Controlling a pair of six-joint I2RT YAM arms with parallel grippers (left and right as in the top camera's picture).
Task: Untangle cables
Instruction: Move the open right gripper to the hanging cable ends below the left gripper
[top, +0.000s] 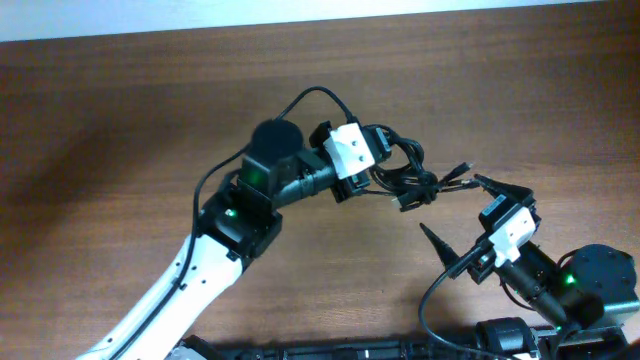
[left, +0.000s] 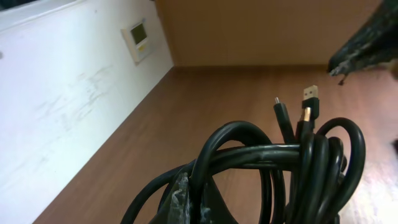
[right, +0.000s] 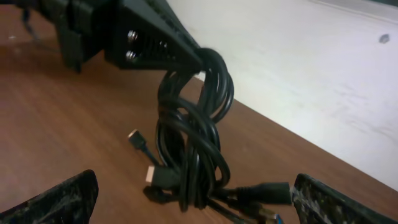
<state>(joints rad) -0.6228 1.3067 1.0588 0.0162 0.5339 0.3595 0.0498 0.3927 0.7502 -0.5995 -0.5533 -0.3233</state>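
Cables (top: 408, 180): black bunch, tangled. Hangs pinched in the closed left hand (top: 378, 172), raised over the bench (top: 120, 110), likely so the loops drop loose. Plug ends (right: 153, 176) dangle lowest. Right hand (top: 468, 215): spread wide just beside them, probably to draw one strand out.

I see black cables (right: 193, 143), one plug (left: 311, 93) tipped silver. The table (top: 110, 110) is brown wood grain. My left arm (top: 175, 285) shows white and black with a green light (top: 232, 212); the wall (left: 68, 124) looks scuffed white.
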